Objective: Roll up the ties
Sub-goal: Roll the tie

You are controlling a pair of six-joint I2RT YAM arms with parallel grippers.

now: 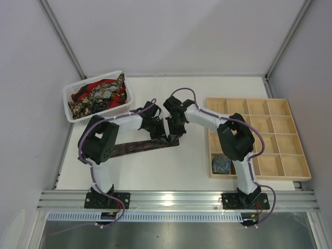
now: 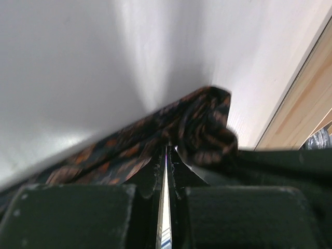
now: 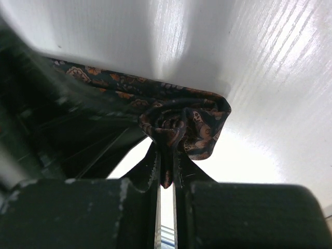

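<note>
**Top external view.** A dark brown-maroon patterned fabric necktie (image 1: 140, 147) lies flat on the white table (image 1: 181, 171), running from beneath the left arm toward the centre. The left gripper (image 1: 160, 133) and the right gripper (image 1: 174, 135) meet close together at its right-hand end. A white plastic basket (image 1: 96, 96) at the far left holds loose ties. A light wooden compartment tray (image 1: 257, 137) at the right holds one grey-blue coiled tie (image 1: 221, 164) in its near-left compartment.

**Left wrist view.** The left gripper (image 2: 167, 155) has its jaws drawn to a thin slit. The end of the necktie (image 2: 205, 124) is bunched into a first loose turn just beyond the tips. Whether fabric is nipped here cannot be told.

**Right wrist view.** The right gripper (image 3: 166, 166) is closed narrow on a fold of the necktie (image 3: 181, 122), at the core of the small coil.

**Hazards.**
- The grip takes only a small fold. It may slip out during rolling, and the turn would then spring open.
- The flat length is unrestrained. It may skew and give a cone-shaped roll.
- The fingers work close together and may collide.
</note>
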